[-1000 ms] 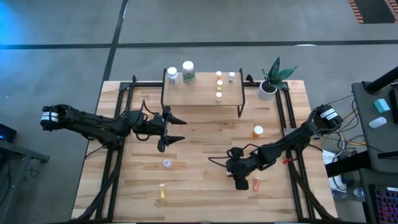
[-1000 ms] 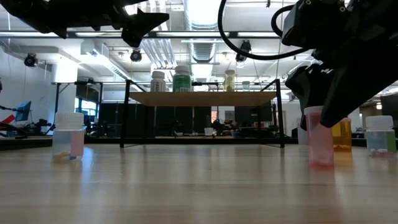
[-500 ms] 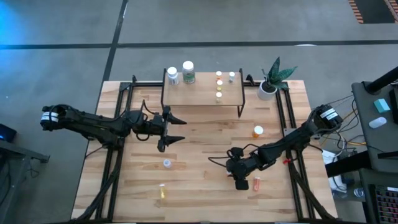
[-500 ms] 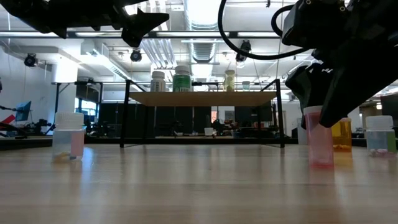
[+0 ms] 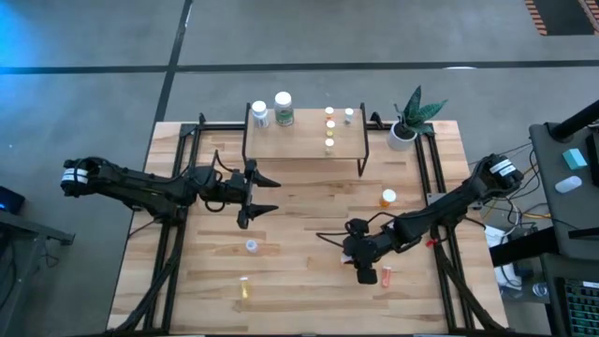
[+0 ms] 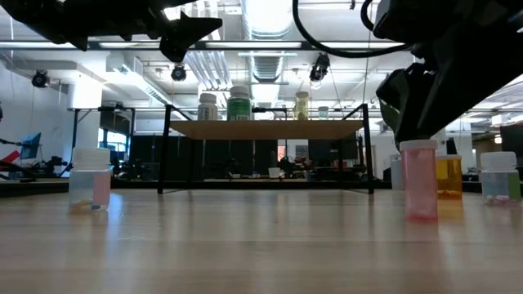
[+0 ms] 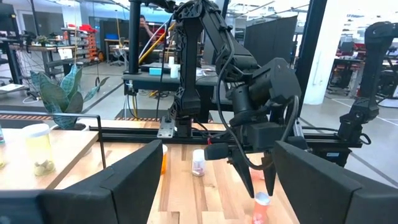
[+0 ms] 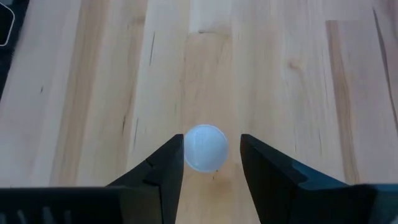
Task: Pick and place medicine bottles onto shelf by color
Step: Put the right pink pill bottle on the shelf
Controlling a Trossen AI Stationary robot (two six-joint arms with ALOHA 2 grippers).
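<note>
A pink bottle [image 6: 419,180] with a white cap [image 8: 206,148] stands upright on the table. My right gripper [image 5: 366,272] hovers straight above it, open, with one finger on each side of the cap and no contact that I can see. My left gripper [image 5: 266,195] is open in the air in front of the shelf [image 5: 304,142]. The shelf holds a larger white bottle, a larger green one and several tiny ones [image 5: 329,126]. Loose on the table are an amber bottle [image 5: 387,197], a clear one [image 5: 251,245], a yellow one [image 5: 243,286] and one more [image 5: 386,275] beside my right gripper.
A white plant pot with a green plant [image 5: 404,131] stands at the table's far right, next to the shelf. Black rails [image 5: 178,234] run along the left and right sides of the table. Bare wood lies between the two arms [image 5: 299,225].
My right gripper has risen from beside the pink bottle's upper part to just above its cap. The bottle stands where it was.
</note>
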